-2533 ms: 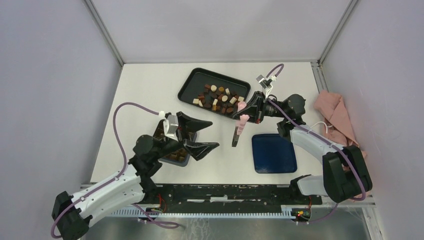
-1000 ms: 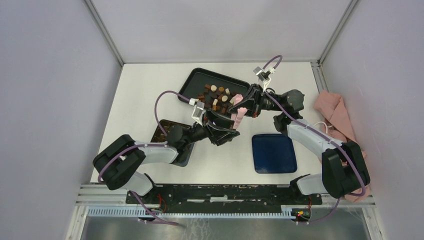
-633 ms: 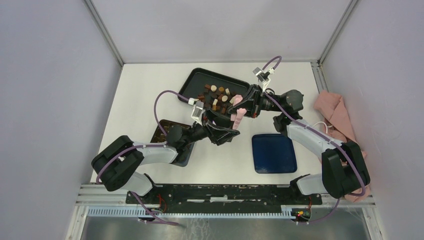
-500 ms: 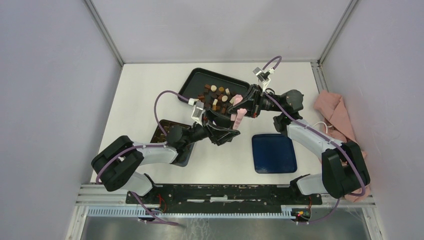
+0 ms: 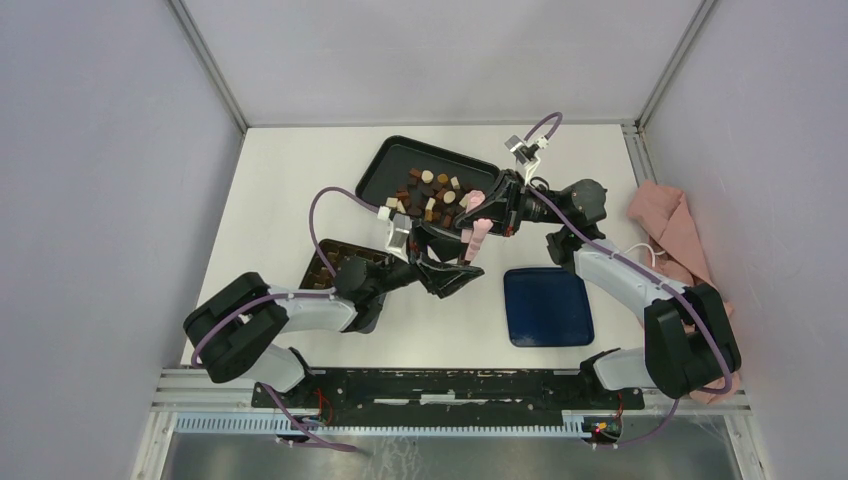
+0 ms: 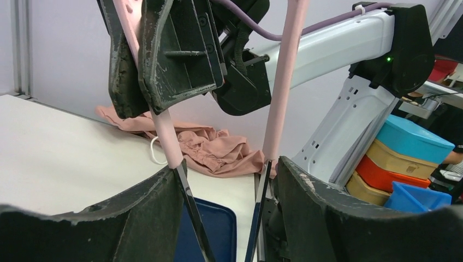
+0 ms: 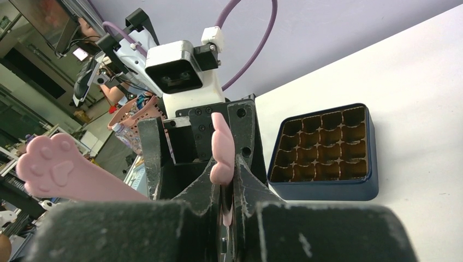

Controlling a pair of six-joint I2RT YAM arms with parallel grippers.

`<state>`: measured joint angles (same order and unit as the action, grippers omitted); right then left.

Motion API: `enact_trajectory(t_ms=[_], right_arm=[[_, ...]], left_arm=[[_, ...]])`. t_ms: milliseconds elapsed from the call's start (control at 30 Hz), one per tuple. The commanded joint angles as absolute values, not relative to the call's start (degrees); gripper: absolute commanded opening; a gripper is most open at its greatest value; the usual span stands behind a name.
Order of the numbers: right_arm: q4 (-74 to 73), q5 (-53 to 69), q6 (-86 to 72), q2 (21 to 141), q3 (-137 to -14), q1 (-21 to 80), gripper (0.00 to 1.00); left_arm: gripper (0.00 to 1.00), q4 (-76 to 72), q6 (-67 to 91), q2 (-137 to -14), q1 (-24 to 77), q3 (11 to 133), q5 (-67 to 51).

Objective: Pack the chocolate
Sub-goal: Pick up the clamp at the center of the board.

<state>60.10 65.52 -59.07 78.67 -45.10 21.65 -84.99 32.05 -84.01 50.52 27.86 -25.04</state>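
We see the black tray [image 5: 378,170] at the far middle of the table. It holds the chocolate [image 5: 432,196]: dark, brown and cream pieces gathered toward its near right corner. A pink cloth [image 5: 672,232] lies bunched at the right edge, and a flat blue lid [image 5: 547,306] lies in front of the right arm. The dark box [image 7: 327,153] with square compartments sits at the near left, and from above the left arm lies across it and hides part of it.

The pink tweezers [image 5: 479,232] hang over the tray's near right corner. The right gripper [image 7: 224,164] is clenched on one leg, while the other leg, which has a paw-shaped end, stands free. The left gripper [image 6: 226,174] is released. Its fingers [image 6: 147,218] flank the two metal tips, though we cannot tell whether they touch them. Both claws crowd that corner and cover some of the pieces.

The table [image 5: 280,200] is plain white and matte. Pale lilac walls [image 5: 100,200] close it in on three sides, with metal posts at the corners.
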Motion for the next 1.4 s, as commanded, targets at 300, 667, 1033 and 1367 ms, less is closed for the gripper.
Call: enact_trajectory(t_ms=[300, 667, 1033, 1367], right_arm=[[63.7, 63.8, -60.7, 76.9, -44.2, 21.9, 0.0], [70.0, 62.9, -65.1, 76.8, -42.4, 22.0, 0.0], [72.2, 62.1, -66.9, 76.8, -41.3, 22.0, 0.0], [73.7, 61.4, -68.0, 76.8, -40.6, 21.9, 0.0]], left_arm=[[0.65, -99.6, 28.5, -86.9, 52.2, 27.2, -22.9], [0.63, -99.6, 28.9, -84.9, 52.5, 28.0, -21.1], [0.63, -99.6, 30.3, -83.4, 52.5, 28.9, -20.8], [0.61, -99.6, 30.5, -83.2, 52.8, 29.3, -20.7]])
